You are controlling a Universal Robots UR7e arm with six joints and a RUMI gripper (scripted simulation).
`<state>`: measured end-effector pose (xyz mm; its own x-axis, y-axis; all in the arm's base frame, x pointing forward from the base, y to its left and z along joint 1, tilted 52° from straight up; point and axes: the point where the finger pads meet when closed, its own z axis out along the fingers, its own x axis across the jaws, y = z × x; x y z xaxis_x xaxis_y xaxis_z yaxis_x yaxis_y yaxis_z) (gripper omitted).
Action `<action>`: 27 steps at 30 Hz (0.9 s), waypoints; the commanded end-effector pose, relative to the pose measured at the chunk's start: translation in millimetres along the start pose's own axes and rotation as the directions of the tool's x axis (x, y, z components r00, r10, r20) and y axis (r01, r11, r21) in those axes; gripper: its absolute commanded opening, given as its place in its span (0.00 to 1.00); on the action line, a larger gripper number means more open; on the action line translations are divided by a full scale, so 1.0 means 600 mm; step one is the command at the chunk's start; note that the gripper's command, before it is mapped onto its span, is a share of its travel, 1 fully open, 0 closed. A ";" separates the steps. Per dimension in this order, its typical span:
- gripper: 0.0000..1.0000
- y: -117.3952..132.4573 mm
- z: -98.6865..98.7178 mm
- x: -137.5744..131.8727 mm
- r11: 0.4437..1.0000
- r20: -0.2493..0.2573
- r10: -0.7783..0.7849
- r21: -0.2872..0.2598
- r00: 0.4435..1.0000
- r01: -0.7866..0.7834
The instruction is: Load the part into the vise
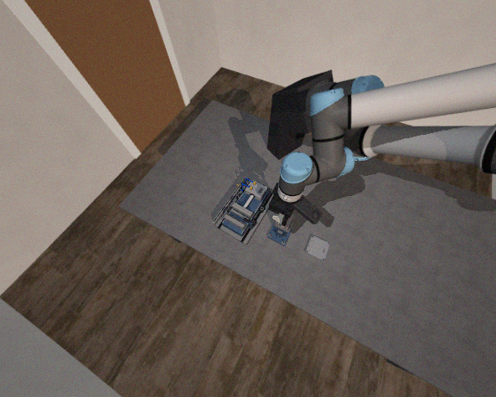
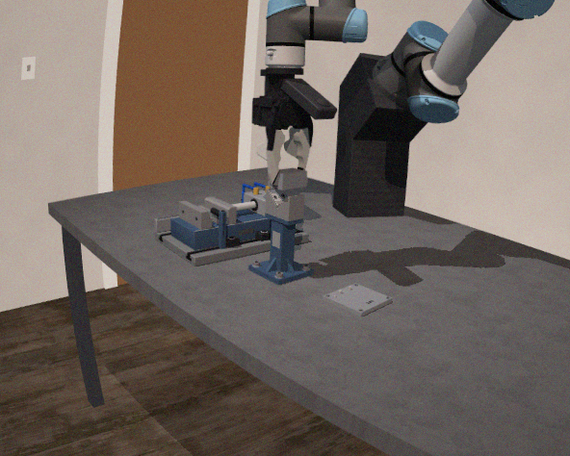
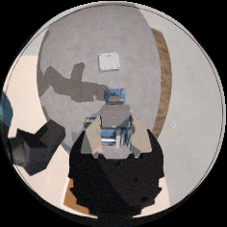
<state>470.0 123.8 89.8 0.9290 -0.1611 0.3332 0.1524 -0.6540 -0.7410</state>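
Note:
My gripper points down and is shut on the part, a grey block. The fingers hold it by two opposite sides, just above the V-block on its blue post. Whether the part touches the V-block is unclear; its milled slot cannot be made out. The vise stands open left of the V-block, with its fixed jaw at the outer end and its moving jaw on the cylinder rod. The short dark work stop shows between the jaws. No part lies on them.
The infeed plate lies on the grey table, on the far side of the V-block from the vise. Blue hoses and yellow fittings rise at the cylinder end of the vise. The black robot pedestal stands behind.

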 end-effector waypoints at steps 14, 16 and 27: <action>0.00 0.000 0.000 0.000 0.999 -0.002 0.000 -0.039 1.000 0.000; 0.00 0.000 0.000 0.000 0.999 -0.002 0.000 -0.040 1.000 0.000; 0.00 0.000 0.000 0.000 0.999 -0.002 0.000 -0.040 1.000 0.000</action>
<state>469.9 124.1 89.9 0.9288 -0.1622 0.3332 0.1384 -0.6823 -0.7179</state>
